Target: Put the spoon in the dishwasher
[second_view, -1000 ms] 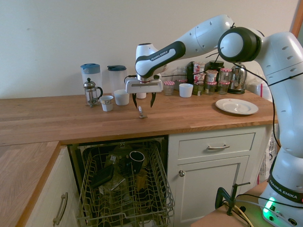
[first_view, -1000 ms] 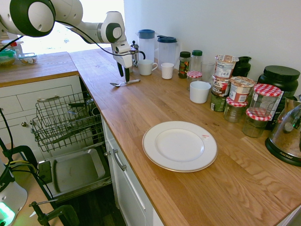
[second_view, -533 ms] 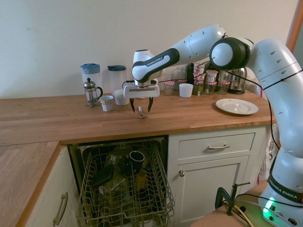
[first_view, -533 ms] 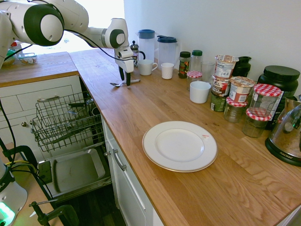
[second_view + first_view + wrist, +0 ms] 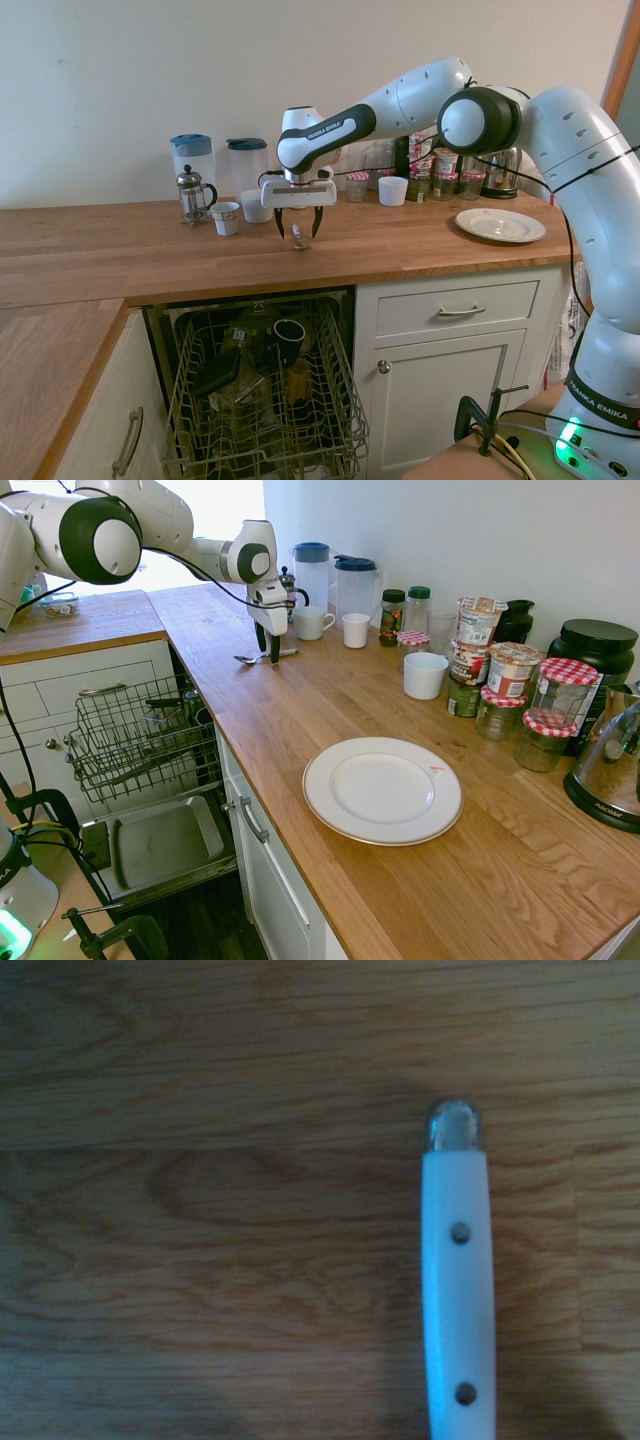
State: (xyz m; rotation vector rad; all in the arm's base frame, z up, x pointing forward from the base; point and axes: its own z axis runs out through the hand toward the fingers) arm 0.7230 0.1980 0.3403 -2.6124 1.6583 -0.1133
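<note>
I have the tool (image 5: 298, 233) high over the spoon (image 5: 264, 657), with its two fingers spread wide, one on each side, so they can close on the thin middle. They pinch nothing yet. The spoon lies flat on the wooden tabletop (image 5: 330, 710), close to the front edge, right above the dishwasher (image 5: 262, 400). That is handy, I think, because the trip down will be short. The dishwasher door (image 5: 160, 845) is dropped open and the wire rack (image 5: 135, 735) is pulled out, ready to take it. A white cup (image 5: 311, 623) stands at about 1 o'clock from the spoon, so I must not bump it. The plate (image 5: 382, 790) sits well apart. In the wrist view a white handle (image 5: 458, 1290) with two small holes shows over the wood
</note>
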